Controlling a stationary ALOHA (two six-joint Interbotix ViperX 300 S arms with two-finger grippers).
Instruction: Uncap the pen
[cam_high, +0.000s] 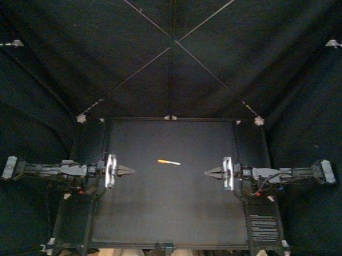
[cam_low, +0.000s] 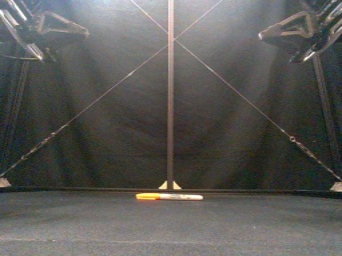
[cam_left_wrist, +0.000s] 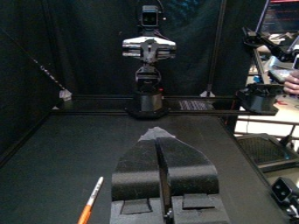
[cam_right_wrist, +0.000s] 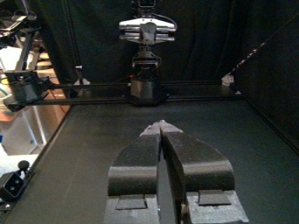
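Black table (cam_high: 167, 215), pen (cam_high: 167, 162) lying mid-table, seemingly capped, left claw (cam_high: 130, 172) and right claw (cam_high: 210, 172) closed, empty

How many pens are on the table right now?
1. The pen lies flat near the middle of the table, between the left gripper and the right gripper, touched by neither. No other pen shows in any view.

You have a black table (cam_high: 167, 215) with only one thing lying on it: a pen (cam_high: 167, 162), orange and white, flat on the surface. It lies between the left claw (cam_high: 131, 172) and the right claw (cam_high: 209, 172) and touches neither. Its orange end points toward the left claw, its white end toward the right one.
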